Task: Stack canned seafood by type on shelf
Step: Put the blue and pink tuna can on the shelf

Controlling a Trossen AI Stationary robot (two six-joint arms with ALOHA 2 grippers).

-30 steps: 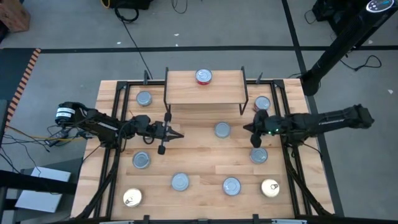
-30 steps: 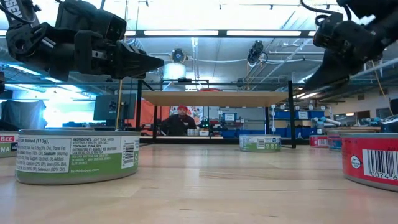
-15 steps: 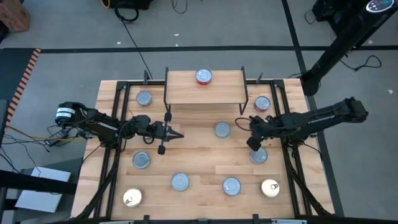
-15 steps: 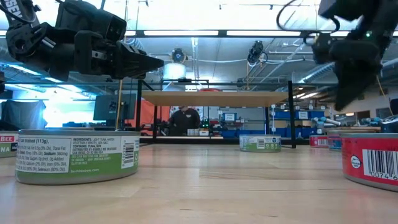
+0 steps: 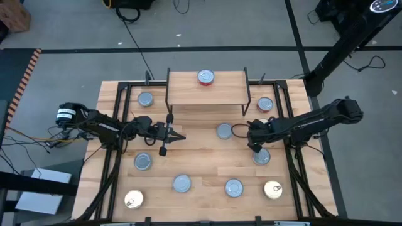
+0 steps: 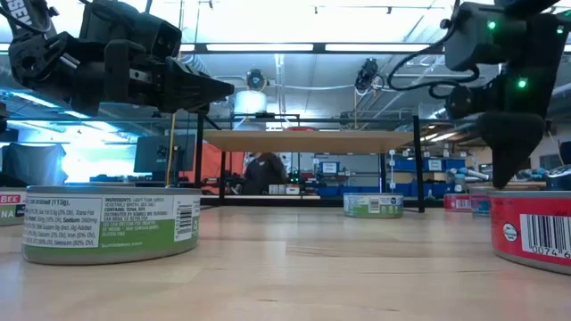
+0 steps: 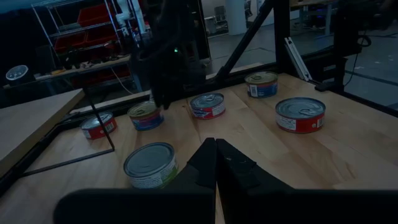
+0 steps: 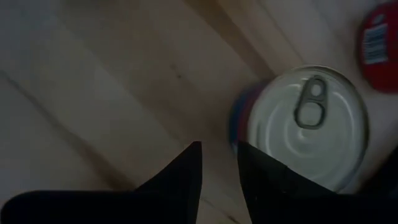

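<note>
step: reach for tin | right gripper (image 5: 251,148) hung partly spread, holding nothing, above silver-topped tin (image 8: 314,127) near table's right edge | left gripper (image 5: 179,136) clenched, empty, waiting mid-left | shelf (image 5: 206,95) at far edge carried 1 red-labelled tin (image 5: 205,77) | advice: widen the fingers, center over the tin before lowering

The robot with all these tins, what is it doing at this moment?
It is sorting tins onto the small shelf, where one red-sided tin already stands. The right gripper points down over the table beside a silver-topped tin, fingers slightly apart, holding nothing. The left gripper waits shut above the table's left side. The other tins lie scattered on the table.
</note>
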